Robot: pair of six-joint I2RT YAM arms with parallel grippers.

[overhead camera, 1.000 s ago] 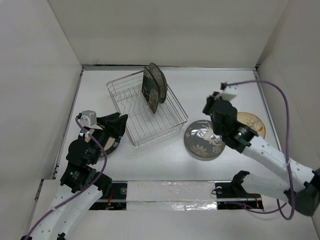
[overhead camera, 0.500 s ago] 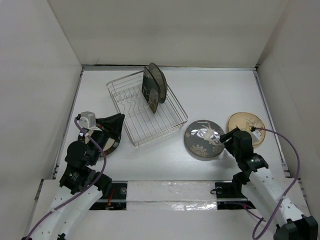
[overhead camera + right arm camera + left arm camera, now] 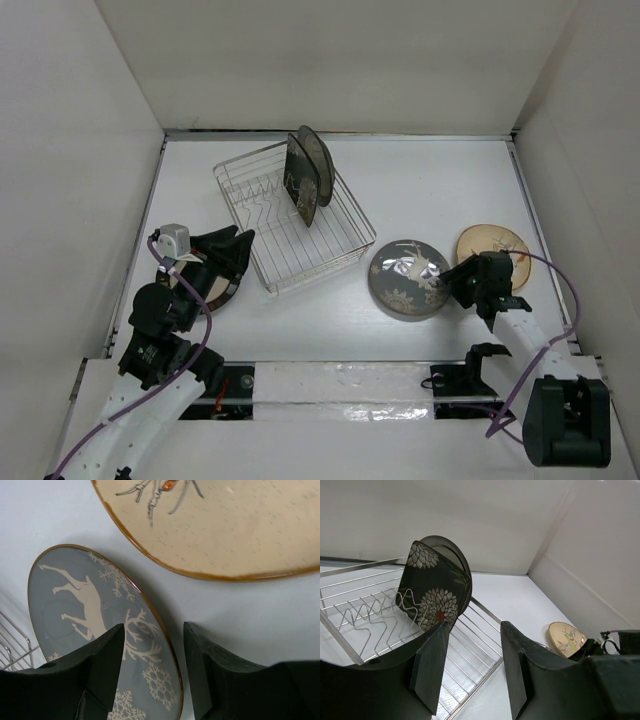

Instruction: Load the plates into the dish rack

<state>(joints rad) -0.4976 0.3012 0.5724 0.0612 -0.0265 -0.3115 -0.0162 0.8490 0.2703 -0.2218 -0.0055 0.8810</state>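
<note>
**Jaws spread over the grey plate, three of five plates yet to load**

Jaws on both of your arms stand open and empty at this moment, with the job a little under half done. Two plates stand upright among the prongs at the far end of the dish rack (image 3: 310,250): the dark square plate (image 3: 427,592) with white flowers, and a round plate (image 3: 320,160) just behind it, leaning against it. Three plates lie flat on the counter (image 3: 430,190), so by this count you have three left to load.

Your right arm (image 3: 520,320) reaches low between two of them. Its jaws are spread wide and straddle the near rim of the grey plate (image 3: 75,630), the one with the deer and snowflakes, which lies just right of the rack. The tan plate (image 3: 495,245) sits just beside it, on the far right. Nothing is pinched; whether a fingertip touches the rim, you cannot tell from these views.

Your left arm (image 3: 160,320) hangs over the dark-rimmed plate (image 3: 222,292) left of the rack. Its jaws are parted, hold nothing and point toward the rack. The grey plate looks like your next pickup.
</note>
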